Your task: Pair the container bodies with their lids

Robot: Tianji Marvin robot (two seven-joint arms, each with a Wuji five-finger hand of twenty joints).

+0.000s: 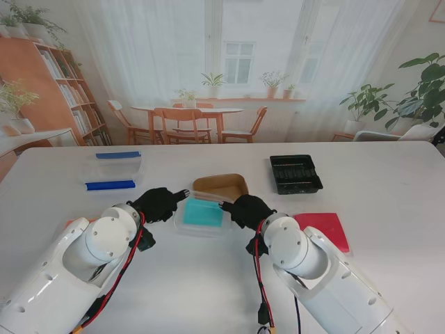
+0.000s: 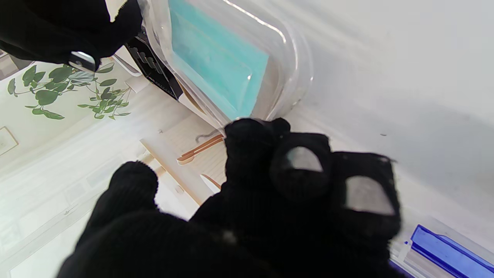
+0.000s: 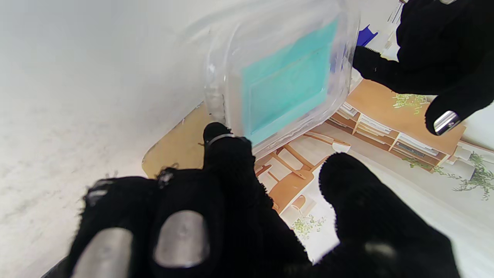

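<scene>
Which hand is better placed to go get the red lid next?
The right hand, probably. The red lid lies on the table's right side, just beside the right arm, while the left hand is across the clear container, which both hands now flank.

You are looking at a staged test bench dressed up as a home dining room. The white desk (image 1: 389, 188) ends against a printed backdrop (image 1: 222, 69) showing a wooden dining table with chairs (image 1: 186, 122), a bookshelf (image 1: 66, 90), sheer curtains, a window sill with potted plants (image 1: 271, 83) and leafy houseplants (image 1: 417, 90) on your right. In the wrist views the same backdrop reads as a flat picture meeting the desk edge. The two white robot arms (image 1: 90, 257) with exposed cabling point to a robotics lab set-up.
</scene>
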